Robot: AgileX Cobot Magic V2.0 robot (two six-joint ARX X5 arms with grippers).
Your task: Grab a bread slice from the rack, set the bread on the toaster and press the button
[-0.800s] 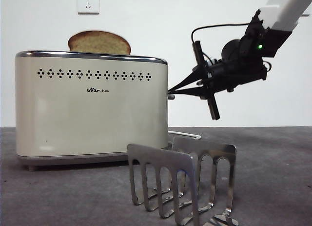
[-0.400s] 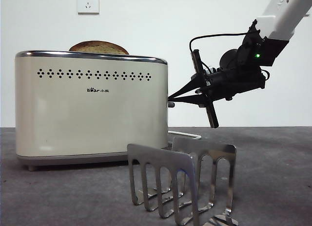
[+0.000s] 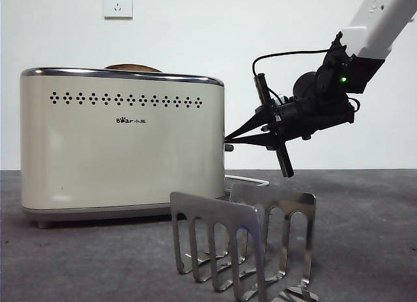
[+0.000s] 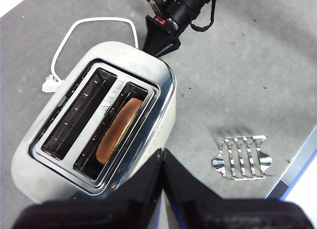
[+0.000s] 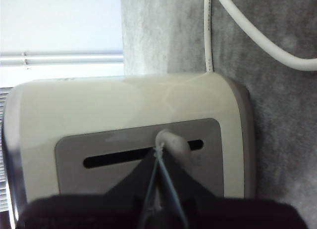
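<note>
The cream toaster (image 3: 124,145) stands at the left. The slice of bread (image 3: 132,68) sits deep in a slot, only its brown top showing above the chrome rim. From above, in the left wrist view, it lies in the toaster's (image 4: 163,105) slot (image 4: 118,130) nearer the rack. My right gripper (image 3: 228,137) is shut, its tips resting on the button (image 3: 229,147) at the toaster's narrow end. The right wrist view shows the tips (image 5: 158,154) on the knob (image 5: 171,140) in its slot. My left gripper (image 4: 163,157) is shut and empty, high above the toaster. The steel rack (image 3: 247,240) stands empty in front.
The rack (image 4: 242,157) lies apart from the toaster near the table's edge. A white power cord (image 4: 94,23) loops behind the toaster and also shows in the right wrist view (image 5: 257,41). A wall socket (image 3: 118,3) is on the white wall.
The bread has sunk from well above the rim to almost level with it. My right gripper has moved down a little at the toaster's end, and the button with it.
</note>
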